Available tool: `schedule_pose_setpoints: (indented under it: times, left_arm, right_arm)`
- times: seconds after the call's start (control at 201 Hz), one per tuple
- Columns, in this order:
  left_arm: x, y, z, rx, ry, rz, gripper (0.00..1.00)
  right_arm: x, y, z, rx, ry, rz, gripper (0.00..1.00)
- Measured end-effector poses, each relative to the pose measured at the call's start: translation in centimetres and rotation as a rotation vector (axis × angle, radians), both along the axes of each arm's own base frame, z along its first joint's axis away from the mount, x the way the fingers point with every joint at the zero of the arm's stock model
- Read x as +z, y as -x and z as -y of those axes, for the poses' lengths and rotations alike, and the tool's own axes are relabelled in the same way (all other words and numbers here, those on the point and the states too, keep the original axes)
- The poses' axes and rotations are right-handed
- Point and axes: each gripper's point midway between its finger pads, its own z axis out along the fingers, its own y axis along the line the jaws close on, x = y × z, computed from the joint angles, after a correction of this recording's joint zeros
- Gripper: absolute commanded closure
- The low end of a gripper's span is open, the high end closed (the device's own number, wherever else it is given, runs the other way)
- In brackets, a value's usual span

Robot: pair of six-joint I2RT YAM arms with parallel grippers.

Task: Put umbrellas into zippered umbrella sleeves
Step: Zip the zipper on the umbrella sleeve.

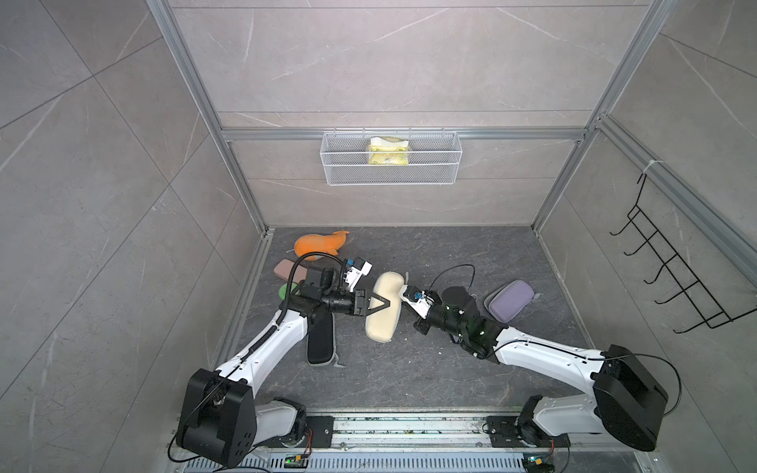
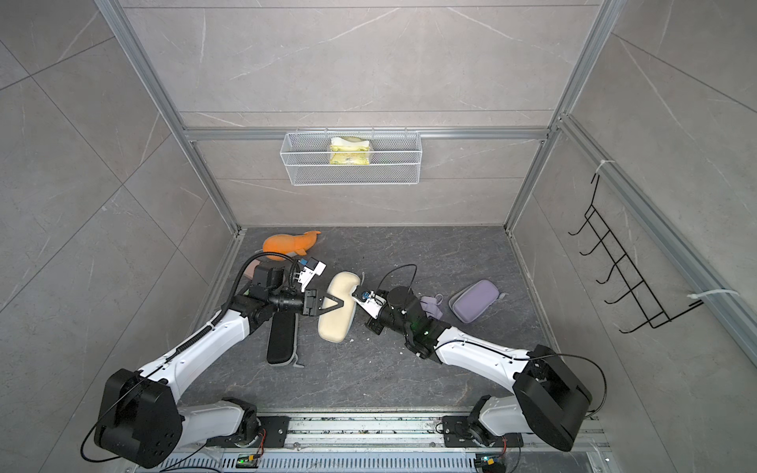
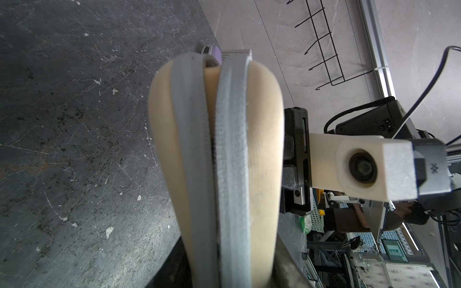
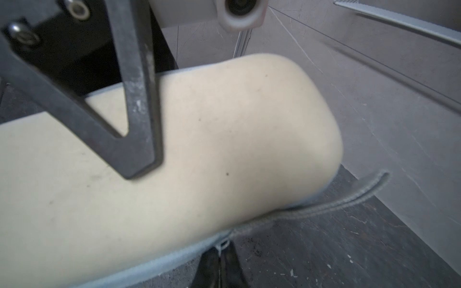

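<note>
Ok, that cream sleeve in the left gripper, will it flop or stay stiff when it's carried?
Probably holds its shape: the cream sleeve shows no sag either side of the left gripper. Its rounded faces could slip. The zip looks partly open, so the halves may gape.

I ran this in a lab cell: aluminium frame (image 1: 241,180), tile-look panels (image 1: 102,164), wire basket (image 1: 391,164), hook rack (image 1: 676,278). Benches (image 3: 361,264) and a person (image 3: 411,214) showed beyond.

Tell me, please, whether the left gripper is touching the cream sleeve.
Touching: the right wrist view shows a finger of the left gripper pressed flat on the cream sleeve.
</note>
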Motion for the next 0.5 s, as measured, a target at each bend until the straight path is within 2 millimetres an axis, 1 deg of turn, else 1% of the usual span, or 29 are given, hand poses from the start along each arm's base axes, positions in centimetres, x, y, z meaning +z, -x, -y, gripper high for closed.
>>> schedule_pose_setpoints:
  times: [0.06,0.139,0.189,0.254,0.344,0.453,0.498]
  left_arm:
    - [0.0,-0.1,-0.1,0.008,0.001,-0.011,1.00]
    - [0.1,-0.5,-0.4,0.028,0.004,-0.020,1.00]
    - [0.2,-1.0,-0.6,0.047,0.007,-0.020,1.00]
    - [0.3,-1.5,-1.1,0.072,0.013,-0.019,1.00]
    - [0.3,-1.8,-1.4,0.090,0.021,-0.026,1.00]
    - [-0.2,-2.1,-1.6,0.125,0.021,-0.036,1.00]
    - [-0.6,-2.0,-1.7,0.133,0.025,-0.050,1.00]
  right_arm:
    - [-0.1,0.1,-0.1,-0.002,0.022,0.020,1.00]
    - [-0.3,0.4,-0.3,0.000,0.052,0.045,1.00]
    - [-0.5,1.1,-0.5,0.014,0.072,0.059,1.00]
    - [-1.1,2.4,-0.9,0.046,0.101,0.071,1.00]
    - [-1.9,4.6,-1.6,0.096,0.132,0.078,1.00]
    - [-3.1,7.5,-2.7,0.158,0.176,0.078,1.00]
    - [-3.3,8.3,-3.1,0.170,0.183,0.080,1.00]
